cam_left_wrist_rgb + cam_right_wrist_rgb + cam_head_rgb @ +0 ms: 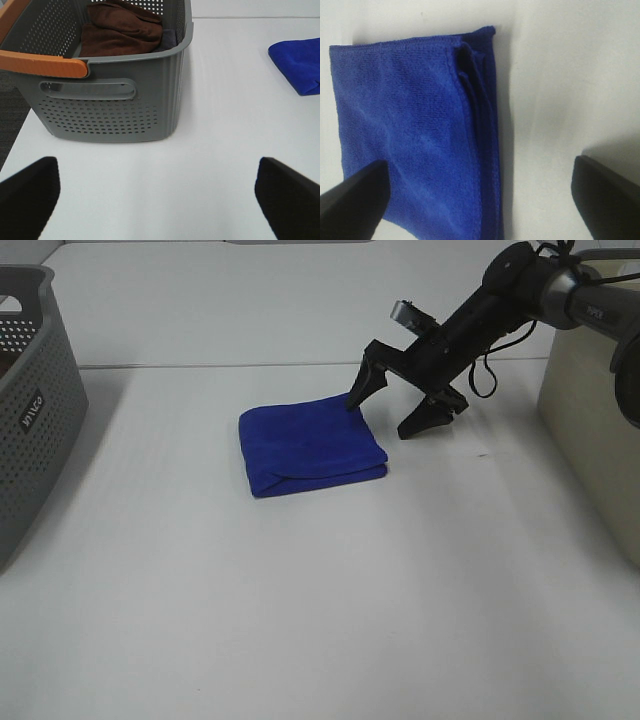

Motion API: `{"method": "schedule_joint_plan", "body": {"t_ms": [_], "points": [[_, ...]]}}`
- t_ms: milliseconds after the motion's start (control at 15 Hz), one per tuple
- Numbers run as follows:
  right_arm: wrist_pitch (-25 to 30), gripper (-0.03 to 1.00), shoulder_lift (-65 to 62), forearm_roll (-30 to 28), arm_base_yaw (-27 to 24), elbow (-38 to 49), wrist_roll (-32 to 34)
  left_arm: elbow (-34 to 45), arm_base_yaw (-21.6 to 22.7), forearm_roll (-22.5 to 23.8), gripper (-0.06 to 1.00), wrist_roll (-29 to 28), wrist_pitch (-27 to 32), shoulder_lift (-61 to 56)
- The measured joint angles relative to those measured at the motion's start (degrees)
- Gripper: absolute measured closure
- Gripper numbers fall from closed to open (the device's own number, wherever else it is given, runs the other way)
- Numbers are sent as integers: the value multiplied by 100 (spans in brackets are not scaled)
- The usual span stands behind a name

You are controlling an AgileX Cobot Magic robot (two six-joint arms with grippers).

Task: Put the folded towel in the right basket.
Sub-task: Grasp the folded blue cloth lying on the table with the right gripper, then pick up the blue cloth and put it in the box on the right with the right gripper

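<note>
Your right gripper (380,418) has jaws spread wide, the towel (310,445) edge lying between them; your left gripper (157,170) jaws are spread too.

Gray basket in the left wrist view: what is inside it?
Inside the gray basket lies a folded brown cloth, with a bit of grayish fabric showing beside it. Anything beneath them, including the basket's floor, is covered.

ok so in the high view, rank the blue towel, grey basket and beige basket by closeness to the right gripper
From the right gripper:
1. blue towel, mid-table, right by one fingertip
2. beige basket, at the right edge
3. grey basket, far left
</note>
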Motion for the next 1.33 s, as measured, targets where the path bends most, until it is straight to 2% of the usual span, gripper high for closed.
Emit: {"method": "schedule_joint_plan", "body": {"t_ms": [267, 467, 533, 600, 733, 800, 1000, 1133, 1333], "points": [[0, 4, 34, -160, 309, -6, 34, 0, 0, 0, -4, 0, 0, 0], [11, 13, 258, 241, 779, -97, 235, 0, 0, 0, -4, 0, 0, 0], [-46, 23, 395, 665, 1071, -103, 298, 0, 0, 0, -4, 0, 0, 0], [-97, 40, 435, 733, 1163, -103, 304, 0, 0, 0, -4, 0, 0, 0], [-286, 83, 561, 819, 1381, -115, 304, 0, 0, 0, -4, 0, 0, 0], [-321, 88, 584, 791, 1421, -183, 304, 0, 0, 0, -4, 0, 0, 0], [-86, 88, 676, 659, 1438, -539, 304, 0, 0, 0, -4, 0, 0, 0], [80, 88, 745, 441, 1444, -1071, 361, 0, 0, 0, -4, 0, 0, 0], [115, 88, 246, 367, 1255, -1587, 602, 0, 0, 0, -4, 0, 0, 0]]}}
